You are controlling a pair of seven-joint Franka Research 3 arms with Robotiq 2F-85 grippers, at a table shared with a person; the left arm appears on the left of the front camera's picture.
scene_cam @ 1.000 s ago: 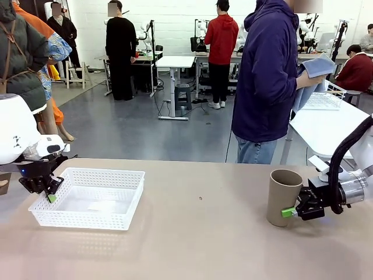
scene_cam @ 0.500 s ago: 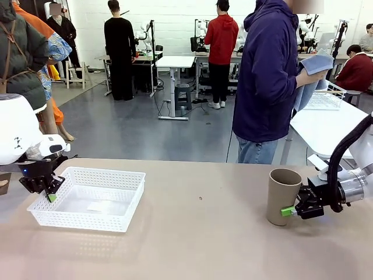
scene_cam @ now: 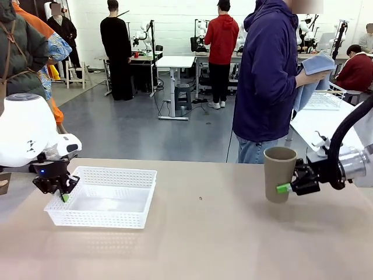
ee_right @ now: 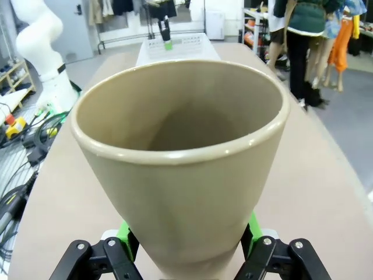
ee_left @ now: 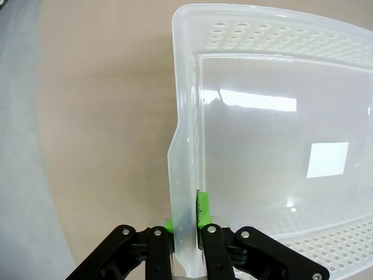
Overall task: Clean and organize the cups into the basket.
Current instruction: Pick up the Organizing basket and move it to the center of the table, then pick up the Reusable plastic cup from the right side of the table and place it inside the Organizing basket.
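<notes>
Front view — at lower left, the white basket [scene_cam: 99,219], its floor bare, is pinched at its left wall between the fingers of the left gripper [scene_cam: 63,197]; at mid right, a tan cup [scene_cam: 278,169] is clamped upright by the right gripper [scene_cam: 282,188] — a person [scene_cam: 265,76] is seen beyond.

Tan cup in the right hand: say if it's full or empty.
Empty. The right wrist view looks into the tan cup and shows bare inner walls.

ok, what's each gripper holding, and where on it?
Left gripper: white basket, side wall at rim. Right gripper: tan cup, lower body.
</notes>
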